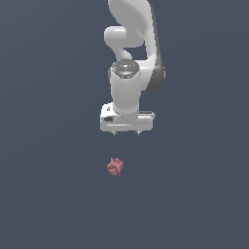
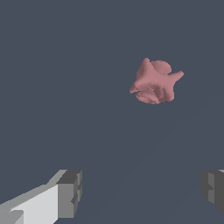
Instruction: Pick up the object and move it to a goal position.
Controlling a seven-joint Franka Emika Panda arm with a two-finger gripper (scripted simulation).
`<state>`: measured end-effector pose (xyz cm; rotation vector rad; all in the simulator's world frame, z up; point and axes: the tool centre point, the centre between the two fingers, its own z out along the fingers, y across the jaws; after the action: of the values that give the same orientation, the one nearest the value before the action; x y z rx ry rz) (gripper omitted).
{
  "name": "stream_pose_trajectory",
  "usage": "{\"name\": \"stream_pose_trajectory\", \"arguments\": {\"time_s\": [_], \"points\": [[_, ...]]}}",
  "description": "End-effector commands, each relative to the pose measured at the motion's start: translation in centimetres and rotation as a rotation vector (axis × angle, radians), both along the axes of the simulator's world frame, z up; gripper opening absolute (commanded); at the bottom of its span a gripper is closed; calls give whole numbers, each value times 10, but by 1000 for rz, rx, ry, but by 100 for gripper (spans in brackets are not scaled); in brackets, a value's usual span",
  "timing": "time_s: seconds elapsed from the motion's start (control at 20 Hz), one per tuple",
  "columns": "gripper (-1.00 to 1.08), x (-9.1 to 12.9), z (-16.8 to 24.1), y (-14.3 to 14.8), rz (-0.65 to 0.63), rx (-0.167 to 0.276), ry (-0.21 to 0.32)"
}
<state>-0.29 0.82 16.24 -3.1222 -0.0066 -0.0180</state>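
The object [image 1: 115, 167] is a small knobbly pinkish-red lump lying on the dark grey floor. It also shows in the wrist view as a star-like object [image 2: 155, 82]. My white gripper [image 1: 126, 133] hangs above it and a little toward the exterior view's right, well apart from it. Its two fingers [image 2: 70, 192] stand wide apart, open, with nothing between them. The object lies ahead of the fingers, not between them.
The white arm [image 1: 131, 53] rises behind the gripper toward the top of the exterior view. Only the plain dark grey floor [image 1: 48, 194] surrounds the object.
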Motion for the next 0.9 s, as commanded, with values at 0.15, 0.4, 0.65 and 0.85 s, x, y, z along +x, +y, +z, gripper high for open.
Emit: {"name": "stream_pose_trajectory", "arguments": {"time_s": [0.15, 0.4, 0.65, 0.85], "points": [[100, 2, 3, 5, 14, 0, -5], [100, 9, 14, 26, 71, -2, -28], [100, 10, 15, 27, 75, -2, -30], [100, 10, 15, 27, 73, -2, -30]]}}
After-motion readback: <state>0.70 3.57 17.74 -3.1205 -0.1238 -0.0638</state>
